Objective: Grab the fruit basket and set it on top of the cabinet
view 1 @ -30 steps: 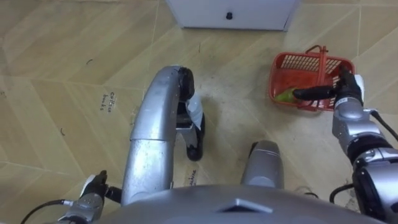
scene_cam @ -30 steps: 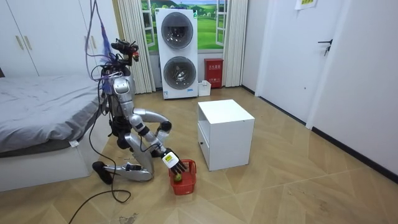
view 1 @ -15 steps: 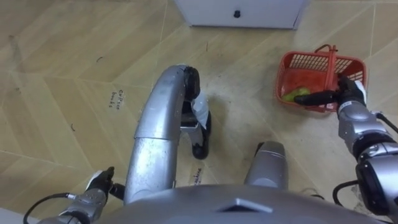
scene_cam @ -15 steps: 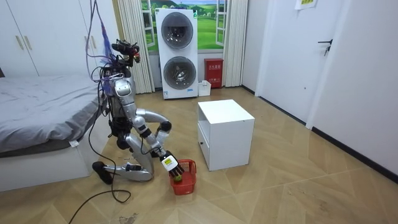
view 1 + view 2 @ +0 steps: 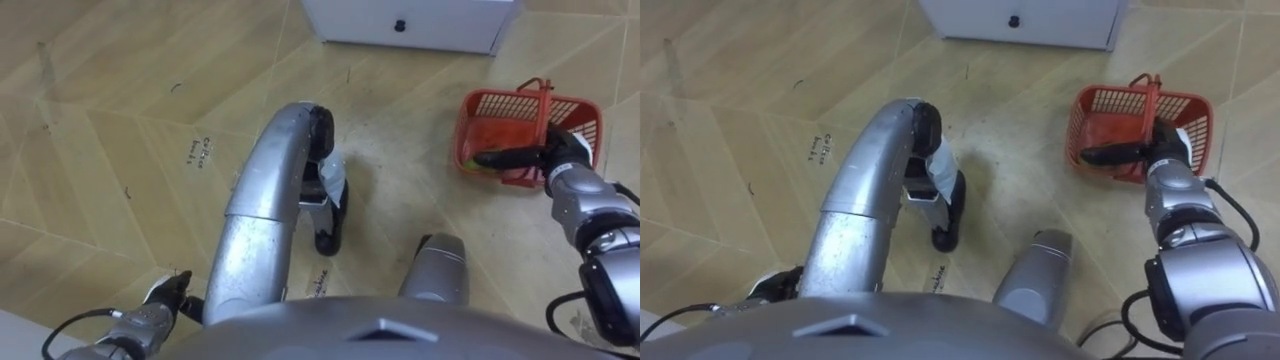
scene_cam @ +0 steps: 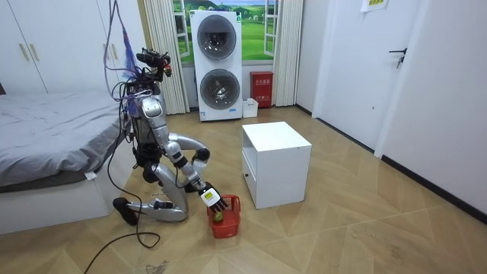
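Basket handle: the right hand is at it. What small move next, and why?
Probably curl the right hand's fingers round the upright handle before any lift: the fingers reach straight over the red basket beside the handle, not closed on it, and the basket rests on the floor.

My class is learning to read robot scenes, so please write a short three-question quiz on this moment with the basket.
1. True or false: the fruit basket stands on top of the white cabinet.
2. Which robot hand reaches over the basket? A) left B) right C) both
3. Fill in: the fruit inside the basket is ____ in colour.

Key:
1. False. It stands on the floor.
2. B. The right robot hand is by the handle, with its fingers straight.
3. green
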